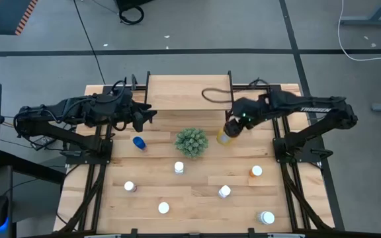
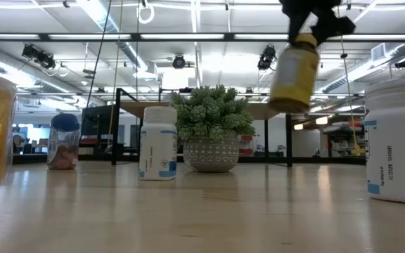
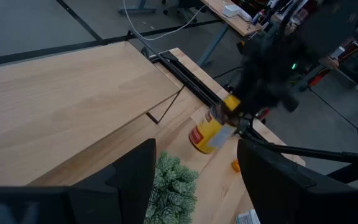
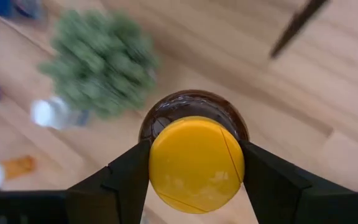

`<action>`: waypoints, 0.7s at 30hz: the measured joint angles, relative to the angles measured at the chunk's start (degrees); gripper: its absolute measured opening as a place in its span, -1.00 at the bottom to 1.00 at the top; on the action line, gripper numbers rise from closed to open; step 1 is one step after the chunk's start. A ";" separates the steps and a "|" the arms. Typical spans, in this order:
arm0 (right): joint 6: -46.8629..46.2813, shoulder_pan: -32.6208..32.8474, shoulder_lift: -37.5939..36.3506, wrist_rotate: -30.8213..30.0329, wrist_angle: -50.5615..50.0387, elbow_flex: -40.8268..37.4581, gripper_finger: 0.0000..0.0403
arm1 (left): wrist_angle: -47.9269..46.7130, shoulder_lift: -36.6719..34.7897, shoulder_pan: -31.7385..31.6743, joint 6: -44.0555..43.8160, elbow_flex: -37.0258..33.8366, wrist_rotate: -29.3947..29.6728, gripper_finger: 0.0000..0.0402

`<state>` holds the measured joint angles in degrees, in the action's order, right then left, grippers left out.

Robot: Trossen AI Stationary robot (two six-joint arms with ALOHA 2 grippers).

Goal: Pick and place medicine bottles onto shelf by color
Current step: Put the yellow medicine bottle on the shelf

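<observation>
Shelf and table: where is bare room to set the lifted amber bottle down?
The shelf top looks bare along its whole length in the high view. On the table, open wood lies between the plant and the orange bottle. The near half is crowded with scattered bottles. The right end effector holds the amber bottle aloft.

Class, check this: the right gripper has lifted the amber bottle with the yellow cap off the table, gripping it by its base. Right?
Not quite. The right gripper grips the amber bottle by its yellow cap, not its base; the right wrist view shows this. The bottle does hang clear of the table.
</observation>
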<state>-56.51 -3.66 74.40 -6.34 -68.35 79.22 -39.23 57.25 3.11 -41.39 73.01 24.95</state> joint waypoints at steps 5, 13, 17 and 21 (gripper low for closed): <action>9.04 -3.01 6.55 -0.39 -1.09 11.99 0.14 | -0.01 0.00 0.00 0.04 0.00 0.02 0.15; 23.49 -6.85 24.15 -4.38 -14.93 38.59 0.14 | 0.01 0.00 0.00 0.04 0.00 0.02 0.16; 27.54 -11.22 29.99 -5.64 -20.41 46.88 0.14 | 0.01 0.00 0.00 0.04 0.00 0.02 0.16; 28.68 -16.72 32.19 -5.44 -20.08 49.32 0.14 | 0.01 0.00 0.00 -0.41 0.00 -0.01 0.15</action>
<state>-27.83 -20.38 106.59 -11.77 -88.43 128.54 -39.22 57.25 3.11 -41.80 73.01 24.94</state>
